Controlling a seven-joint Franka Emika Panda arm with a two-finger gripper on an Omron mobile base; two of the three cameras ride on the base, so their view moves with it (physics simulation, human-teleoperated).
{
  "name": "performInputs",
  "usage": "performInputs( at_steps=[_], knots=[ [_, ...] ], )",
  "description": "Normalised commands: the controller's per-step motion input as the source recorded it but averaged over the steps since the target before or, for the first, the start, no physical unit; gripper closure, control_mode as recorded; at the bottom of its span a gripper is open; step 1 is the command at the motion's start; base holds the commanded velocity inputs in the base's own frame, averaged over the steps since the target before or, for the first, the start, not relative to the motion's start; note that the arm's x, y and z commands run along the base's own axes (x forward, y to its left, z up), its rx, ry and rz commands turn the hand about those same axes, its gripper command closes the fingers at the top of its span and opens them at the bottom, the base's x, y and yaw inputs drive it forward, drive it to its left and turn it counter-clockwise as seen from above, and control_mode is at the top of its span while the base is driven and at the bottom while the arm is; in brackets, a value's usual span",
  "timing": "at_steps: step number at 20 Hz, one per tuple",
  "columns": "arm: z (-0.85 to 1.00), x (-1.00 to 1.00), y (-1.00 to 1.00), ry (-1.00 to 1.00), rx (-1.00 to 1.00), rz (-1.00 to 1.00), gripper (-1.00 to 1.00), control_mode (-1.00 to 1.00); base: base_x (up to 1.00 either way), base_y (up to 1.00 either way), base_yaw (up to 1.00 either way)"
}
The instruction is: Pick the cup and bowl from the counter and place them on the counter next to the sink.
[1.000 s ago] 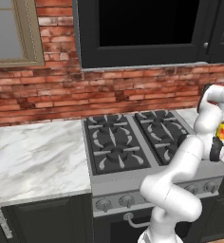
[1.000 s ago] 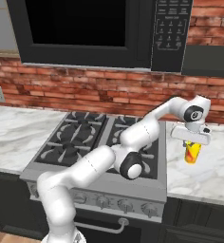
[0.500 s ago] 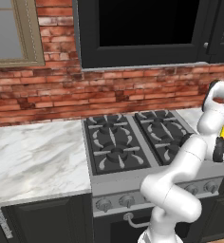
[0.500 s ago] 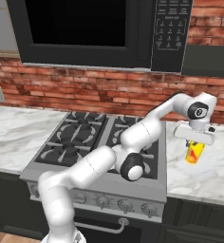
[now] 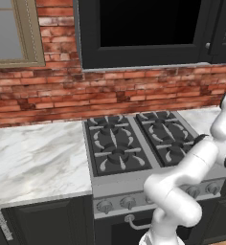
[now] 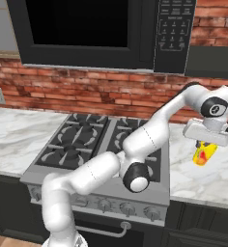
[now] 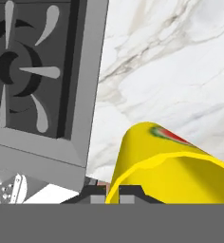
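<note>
Hand view — gripper (image 7: pixel 113 193) pinching smooth yellow cup's (image 7: pixel 171 171) rim over veined marble counter (image 7: pixel 180 71).

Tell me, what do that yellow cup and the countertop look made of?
The cup looks like smooth plastic or glazed ceramic: yellow with a red-and-green pattern, faint sheen, thin rim; I can't tell which. The counter looks like polished white marble with grey veins.

Stone, brick and dark metal around a smooth yellow cup

The cup (image 7: pixel 166 166) looks like smooth matt plastic; the counter (image 6: pixel 207 173) is polished white marble (grey-veined); the stove (image 6: pixel 94 144) is brushed grey metal with matt black grates; the wall (image 5: pixel 57 103) is rough red brick.
</note>
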Motion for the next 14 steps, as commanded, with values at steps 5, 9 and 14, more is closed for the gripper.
performInputs(
  at_steps=[5, 9, 14],
  knots=[
    [0.30, -1.00, 0.58, -0.23, 0.00, 0.05, 1.00, -1.00, 0.00, 0.00, 0.00],
    [0.42, -1.00, 0.83, -0.21, 0.00, 0.06, 1.00, -1.00, 0.00, 0.00, 0.00],
    [0.28, -1.00, 0.99, -0.21, -0.03, 0.06, 1.00, -1.00, 0.00, 0.00, 0.00]
  ],
)
